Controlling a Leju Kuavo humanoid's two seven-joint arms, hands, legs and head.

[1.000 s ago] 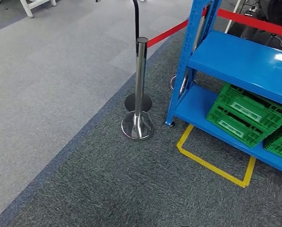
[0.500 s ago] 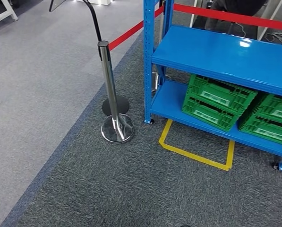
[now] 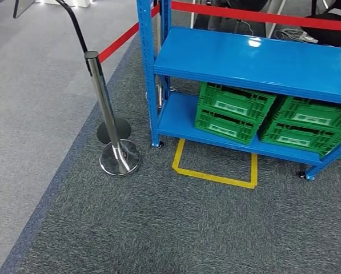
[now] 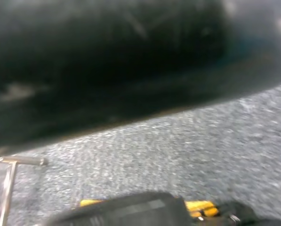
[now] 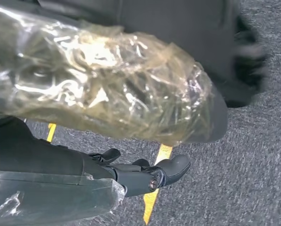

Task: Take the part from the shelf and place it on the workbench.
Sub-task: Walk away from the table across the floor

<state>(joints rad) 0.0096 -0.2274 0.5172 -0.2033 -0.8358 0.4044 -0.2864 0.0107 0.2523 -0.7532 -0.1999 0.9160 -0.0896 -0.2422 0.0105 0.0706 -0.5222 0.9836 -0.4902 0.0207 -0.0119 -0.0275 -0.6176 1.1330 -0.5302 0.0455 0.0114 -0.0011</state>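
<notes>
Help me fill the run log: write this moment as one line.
stage: facing shelf, nothing taken yet | bottom level: green crates | right hand: empty, fingers apart

No text, brand, number or sign can be read. The green crates on the bottom board of the blue shelf carry pale label plates on their sides, but these are too small and blurred to make out any writing.
</notes>
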